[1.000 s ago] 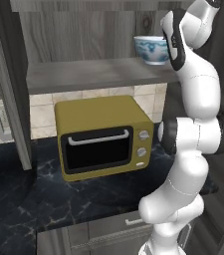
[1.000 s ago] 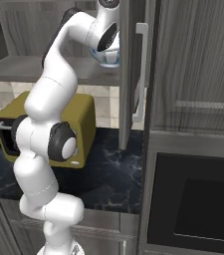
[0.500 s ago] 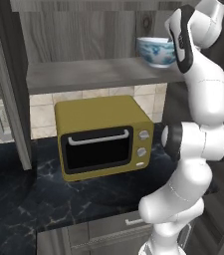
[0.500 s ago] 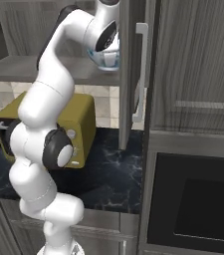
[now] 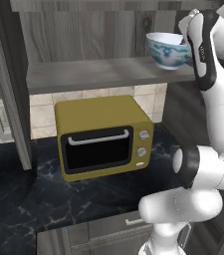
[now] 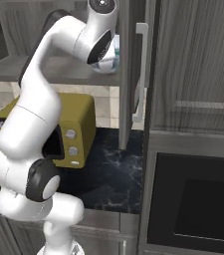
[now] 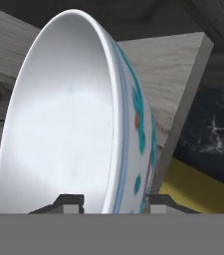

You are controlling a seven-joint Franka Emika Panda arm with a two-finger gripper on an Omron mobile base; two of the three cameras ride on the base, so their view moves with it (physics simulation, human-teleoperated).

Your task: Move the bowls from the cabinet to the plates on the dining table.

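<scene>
The blue-patterned bowl is sitting at the front right end of the cabinet shelf, right at the claw, and the claw is pinching its rim: in the hand view one dark fingertip is lying against the pale inside wall and the other is on the painted outside, so the jaws are clamped on the bowl wall with the rim running up and away between them. From the claw the bowl is lying straight ahead along the fingers, its mouth turned to one side of the hand and its rounded belly to the other. Whether its foot is resting on the shelf or already a little clear of it, I cannot tell from these pictures. The coming move, as I judge it, is turning on that edge: the bowl has to be drawn out toward the robot, past the shelf's front lip, without catching the open cabinet door that is standing just beside the hand. The left base view is showing the bowl's side, its pattern and its place on the shelf above the yellow toaster oven on the dark marble worktop. The right base view is hiding most of the bowl behind the wrist but is showing how close the door and its silver bar handle are. The hand view alone is giving the fingertip contact on the rim.
</scene>
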